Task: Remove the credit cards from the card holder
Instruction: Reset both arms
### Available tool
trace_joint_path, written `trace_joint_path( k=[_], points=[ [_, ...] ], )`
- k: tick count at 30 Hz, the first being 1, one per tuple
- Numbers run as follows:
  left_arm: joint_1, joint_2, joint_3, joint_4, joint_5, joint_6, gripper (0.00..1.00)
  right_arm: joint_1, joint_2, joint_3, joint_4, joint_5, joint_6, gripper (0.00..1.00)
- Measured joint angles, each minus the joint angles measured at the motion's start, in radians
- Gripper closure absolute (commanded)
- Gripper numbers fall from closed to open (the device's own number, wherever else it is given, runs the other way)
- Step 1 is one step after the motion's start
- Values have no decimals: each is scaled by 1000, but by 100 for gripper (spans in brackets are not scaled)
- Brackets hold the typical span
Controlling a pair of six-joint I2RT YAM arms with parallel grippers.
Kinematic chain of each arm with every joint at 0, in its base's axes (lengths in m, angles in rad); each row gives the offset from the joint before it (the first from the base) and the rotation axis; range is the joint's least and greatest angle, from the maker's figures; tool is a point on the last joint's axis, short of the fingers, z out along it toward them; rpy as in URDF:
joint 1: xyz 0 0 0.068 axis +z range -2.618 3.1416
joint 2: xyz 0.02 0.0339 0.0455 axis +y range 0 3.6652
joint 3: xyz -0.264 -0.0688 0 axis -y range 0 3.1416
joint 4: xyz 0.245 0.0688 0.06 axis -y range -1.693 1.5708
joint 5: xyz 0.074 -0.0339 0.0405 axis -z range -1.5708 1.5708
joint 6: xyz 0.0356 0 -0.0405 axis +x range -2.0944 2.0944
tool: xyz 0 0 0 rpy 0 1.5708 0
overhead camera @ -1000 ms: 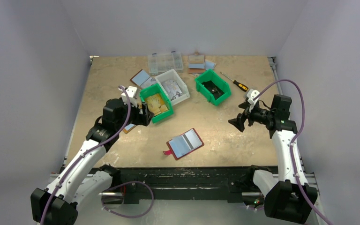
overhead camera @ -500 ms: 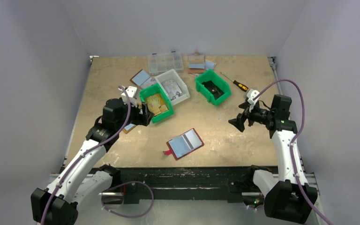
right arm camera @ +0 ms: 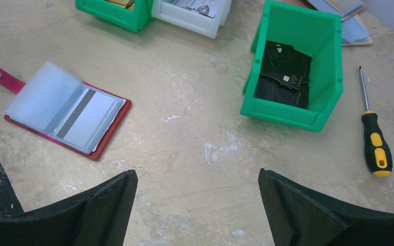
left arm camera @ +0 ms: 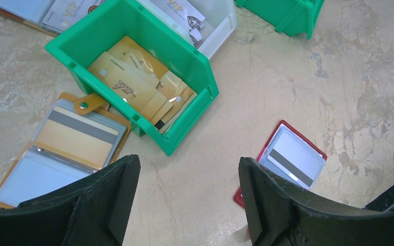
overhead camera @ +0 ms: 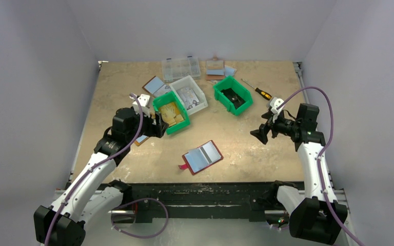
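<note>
The card holder (overhead camera: 202, 157) (right arm camera: 66, 114) (left arm camera: 293, 157) lies open and flat near the table's front middle, red-rimmed with a red tab and pale blue-grey panels. A pale grey credit card (right arm camera: 84, 118) (left arm camera: 292, 161) with a dark band shows inside one panel. My left gripper (overhead camera: 156, 124) (left arm camera: 189, 179) hovers open beside the green bin of gold cards, left of the holder and apart from it. To the holder's right my right gripper (overhead camera: 260, 134) (right arm camera: 197, 192) stands open above bare table. Neither holds anything.
A green bin of gold cards (overhead camera: 171, 112) (left arm camera: 133, 77), a white bin (overhead camera: 190, 94) and a green bin of black cards (overhead camera: 232, 95) (right arm camera: 293, 66) stand mid-table. A tan bifold (left arm camera: 56, 146) lies under the left arm. A screwdriver (overhead camera: 257, 90) (right arm camera: 375, 141) lies right; a clear organiser box (overhead camera: 180, 67) at the back.
</note>
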State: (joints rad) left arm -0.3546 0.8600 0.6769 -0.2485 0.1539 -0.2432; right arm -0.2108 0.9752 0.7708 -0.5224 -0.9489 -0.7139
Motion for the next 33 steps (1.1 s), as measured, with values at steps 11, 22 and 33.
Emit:
trace_joint_path(
  k=[11,22,33],
  points=[
    [1,0,0,0,8,0,25,0,12,0,0,17,4,1],
    [1,0,0,0,11,-1,25,0,15,0,0,17,8,1],
    [1,0,0,0,16,-1,25,0,19,0,0,17,8,1]
  ],
)
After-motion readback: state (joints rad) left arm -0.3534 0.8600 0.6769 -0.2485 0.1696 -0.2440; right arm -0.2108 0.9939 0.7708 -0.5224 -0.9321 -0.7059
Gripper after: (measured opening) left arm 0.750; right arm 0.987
